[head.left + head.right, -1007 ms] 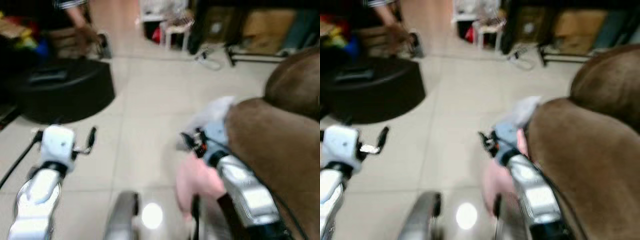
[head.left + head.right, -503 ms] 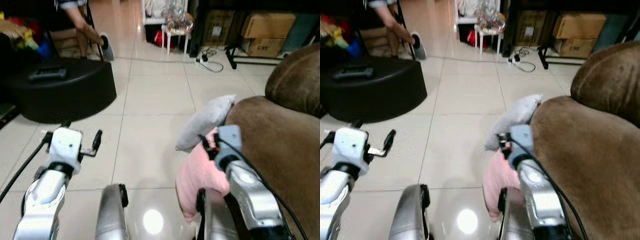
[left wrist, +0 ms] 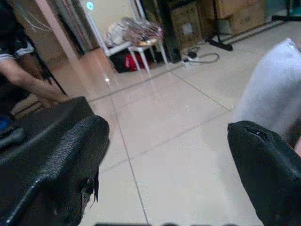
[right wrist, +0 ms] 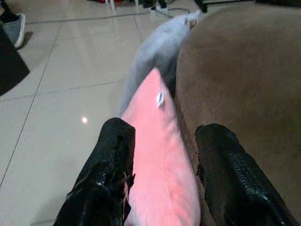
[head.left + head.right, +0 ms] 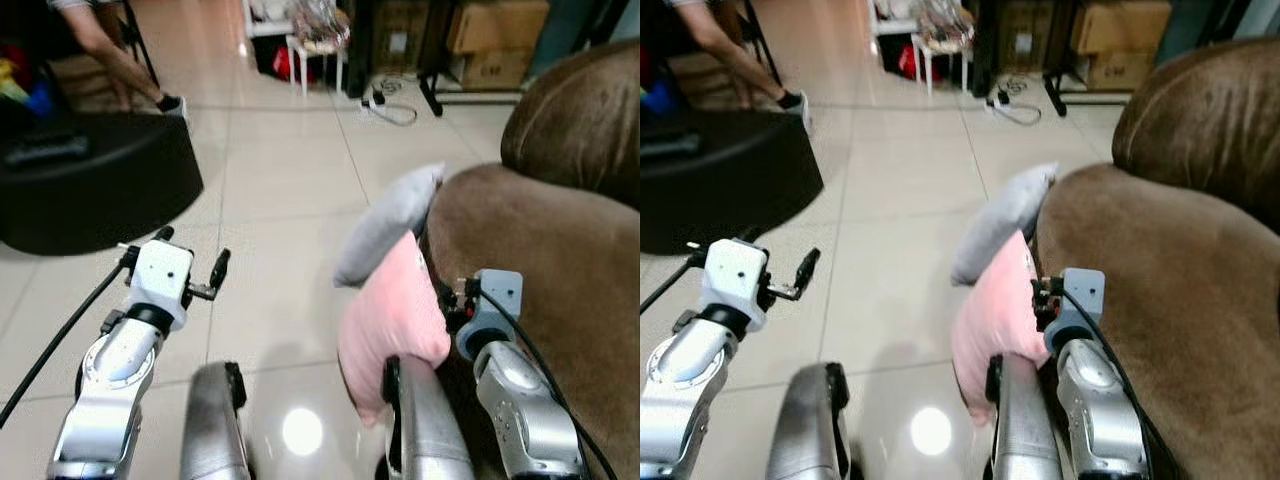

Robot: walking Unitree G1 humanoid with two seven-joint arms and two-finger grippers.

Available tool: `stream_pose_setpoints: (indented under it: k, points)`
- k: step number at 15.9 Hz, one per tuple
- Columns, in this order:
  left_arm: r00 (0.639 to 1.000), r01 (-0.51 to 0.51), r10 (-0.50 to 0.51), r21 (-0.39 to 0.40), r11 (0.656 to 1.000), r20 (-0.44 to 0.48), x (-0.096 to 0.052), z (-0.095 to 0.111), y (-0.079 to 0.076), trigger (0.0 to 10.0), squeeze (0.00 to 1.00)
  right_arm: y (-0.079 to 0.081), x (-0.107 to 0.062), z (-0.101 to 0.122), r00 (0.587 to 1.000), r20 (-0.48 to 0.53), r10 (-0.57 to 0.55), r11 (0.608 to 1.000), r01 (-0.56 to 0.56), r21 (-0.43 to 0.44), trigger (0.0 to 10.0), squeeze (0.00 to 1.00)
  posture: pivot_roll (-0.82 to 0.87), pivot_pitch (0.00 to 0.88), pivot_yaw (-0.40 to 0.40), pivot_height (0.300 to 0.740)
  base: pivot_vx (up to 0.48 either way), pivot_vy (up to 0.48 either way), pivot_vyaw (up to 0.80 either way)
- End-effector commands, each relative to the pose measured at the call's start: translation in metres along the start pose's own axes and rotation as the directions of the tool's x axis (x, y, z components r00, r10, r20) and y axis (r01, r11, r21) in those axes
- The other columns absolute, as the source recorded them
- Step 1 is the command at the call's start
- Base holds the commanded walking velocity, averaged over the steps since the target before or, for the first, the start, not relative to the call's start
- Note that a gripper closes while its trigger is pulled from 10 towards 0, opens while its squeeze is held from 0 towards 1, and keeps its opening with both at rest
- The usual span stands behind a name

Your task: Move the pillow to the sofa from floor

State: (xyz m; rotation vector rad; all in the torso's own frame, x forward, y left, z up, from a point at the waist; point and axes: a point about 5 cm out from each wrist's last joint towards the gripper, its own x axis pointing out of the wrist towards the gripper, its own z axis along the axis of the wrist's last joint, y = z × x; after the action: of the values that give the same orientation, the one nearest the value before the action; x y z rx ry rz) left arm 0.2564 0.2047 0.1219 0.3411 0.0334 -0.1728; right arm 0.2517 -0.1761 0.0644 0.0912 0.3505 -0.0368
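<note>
Right wrist view: right gripper [image 4: 162, 183] open by pink pillow [image 4: 160, 155] beside sofa [image 4: 235, 80] | grey pillow [image 5: 385, 225] leans there | left gripper [image 3: 174, 165] spread, empty

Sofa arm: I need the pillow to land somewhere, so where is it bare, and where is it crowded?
The brown sofa arm is bare on top. The tiled floor is open between the black round base and the sofa. It is crowded at the arm's side, where the pink pillow, grey pillow and right claw meet.
</note>
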Motion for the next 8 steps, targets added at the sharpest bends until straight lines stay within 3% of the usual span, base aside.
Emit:
stream_pose_setpoints:
  k: [1, 5, 6, 7, 8]
  points:
    - [0.999, 0.035, -0.035, 0.018, 0.999, -0.005, 0.001, -0.001, -0.003, 10.0, 0.00, -0.002, -0.003, 0.000, 1.000, 0.009, 0.004, 1.000, -0.004, 0.009, 10.0, 0.00, -0.18, 0.000, 0.024, 0.425, 0.000, 0.000, 0.00]
    - [0.996, 0.086, -0.086, 0.015, 0.996, -0.014, -0.001, -0.003, -0.009, 10.0, 0.00, -0.010, -0.005, -0.002, 1.000, 0.020, 0.015, 1.000, -0.015, -0.005, 10.0, 0.00, -0.22, 0.000, 0.090, 0.405, 0.000, 0.000, 0.00]
    - [0.993, 0.121, -0.120, 0.023, 0.992, -0.022, -0.001, -0.005, -0.013, 10.0, 0.00, -0.012, -0.001, -0.002, 0.999, 0.012, 0.037, 0.999, -0.036, -0.031, 10.0, 0.84, -0.22, 0.000, 0.098, 0.405, 0.000, 0.000, 0.00]
    - [0.990, 0.138, -0.137, 0.029, 0.990, -0.021, 0.000, -0.004, -0.015, 10.0, 0.00, -0.014, 0.002, -0.002, 0.999, 0.010, 0.032, 0.999, -0.031, -0.027, 10.0, 1.00, -0.22, 0.000, 0.103, 0.405, 0.000, 0.000, 0.00]
    - [0.988, 0.157, -0.156, 0.032, 0.987, -0.015, 0.001, -0.002, -0.016, 10.0, 0.00, -0.019, 0.007, -0.004, 1.000, 0.001, 0.007, 0.999, -0.007, -0.052, 10.0, 1.00, -0.22, 0.000, 0.107, 0.405, 0.000, 0.000, 0.00]
